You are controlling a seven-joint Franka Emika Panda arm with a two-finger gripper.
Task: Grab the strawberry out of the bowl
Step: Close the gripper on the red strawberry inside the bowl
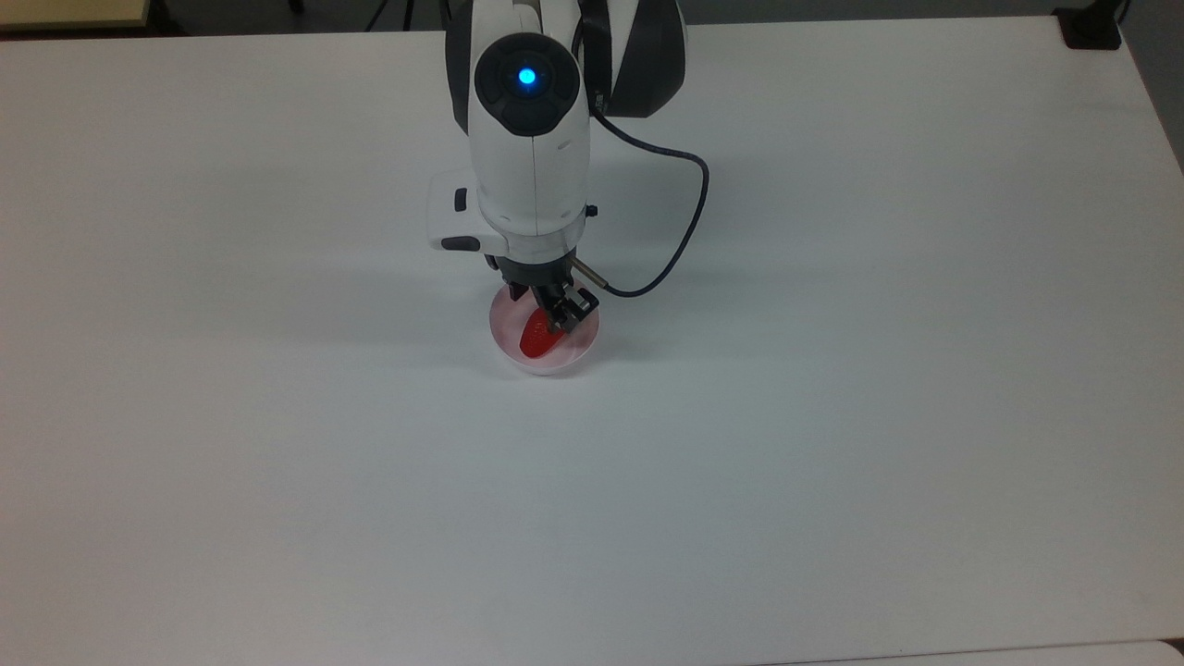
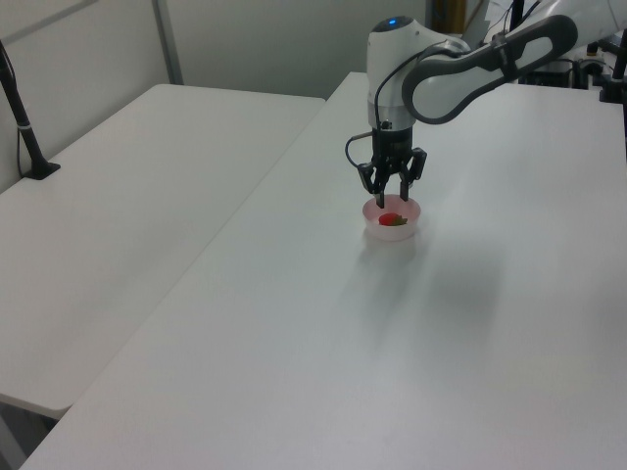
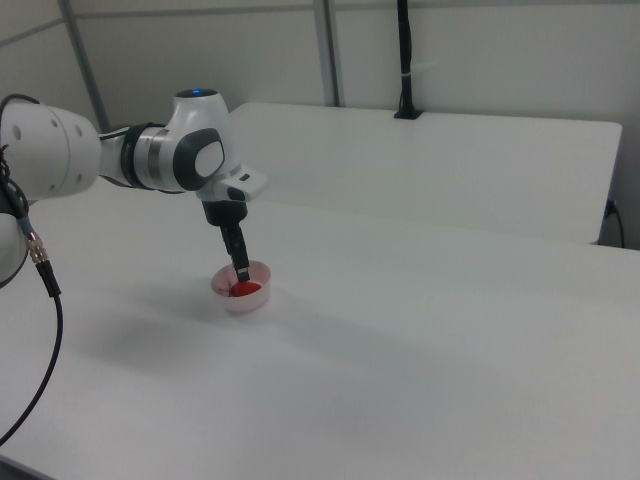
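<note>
The small red strawberry [image 1: 536, 337] lies inside the pale pink bowl [image 1: 504, 347] on the white table. In the left view the strawberry [image 2: 391, 219] rests on the floor of the bowl [image 2: 392, 233] with its green cap toward the left view's right. My gripper [image 2: 391, 196] hangs just above the bowl's rim, fingers pointing down and slightly apart, with nothing between them. From the top view the gripper [image 1: 546, 310] partly covers the bowl's far side. In the right view the gripper [image 3: 241, 270] ends just over the strawberry [image 3: 243, 289] in the bowl [image 3: 245, 302].
A black cable [image 1: 680, 240] loops from the wrist over the white table [image 1: 832, 416]. A second white table [image 2: 118, 215] stands beside it, with a black post [image 2: 24, 127] clamped at its edge. Another black clamp [image 1: 1091, 28] sits on a far corner.
</note>
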